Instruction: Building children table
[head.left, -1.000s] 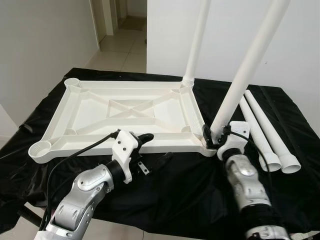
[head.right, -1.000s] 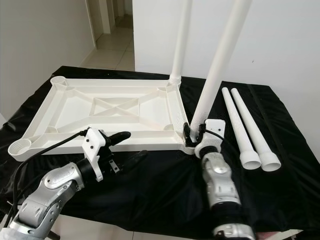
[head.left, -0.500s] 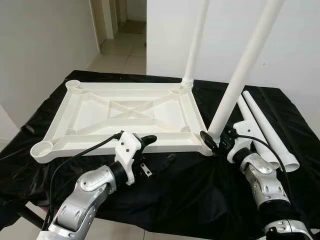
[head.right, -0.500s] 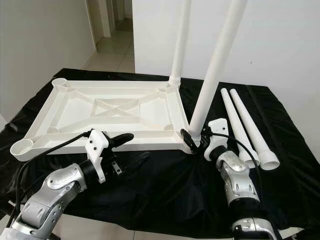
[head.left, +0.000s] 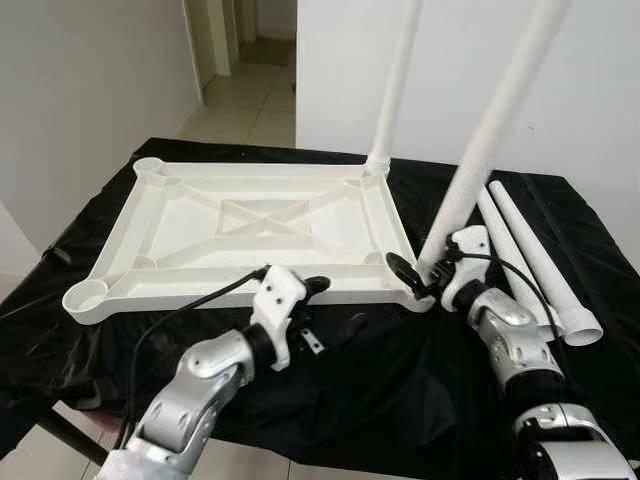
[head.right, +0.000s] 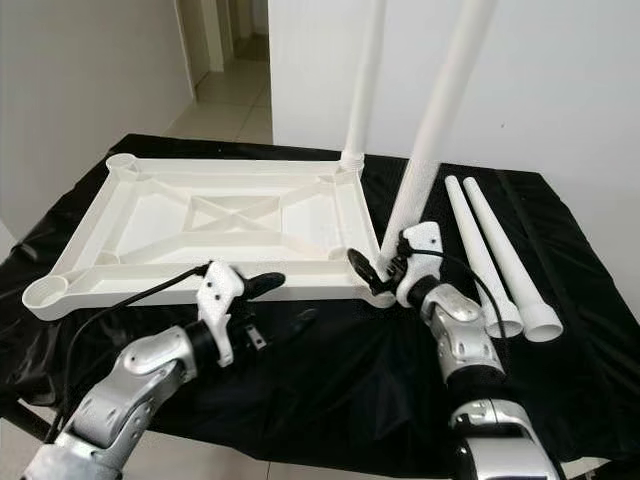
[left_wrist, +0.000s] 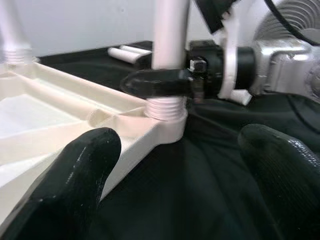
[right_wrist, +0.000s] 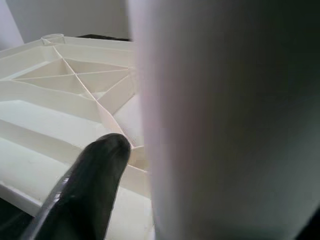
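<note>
Right gripper (head.left: 418, 276) clasping near-corner leg (head.left: 490, 130) at tabletop (head.left: 240, 225) socket; left gripper (head.left: 335, 305) spread, unloaded. No legible writing.

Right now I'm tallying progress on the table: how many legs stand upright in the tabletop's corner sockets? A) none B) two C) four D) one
B: one white leg stands in the far right corner socket and another leg in the near right corner, while two more legs lie loose on the black cloth beside the upturned tabletop.
</note>
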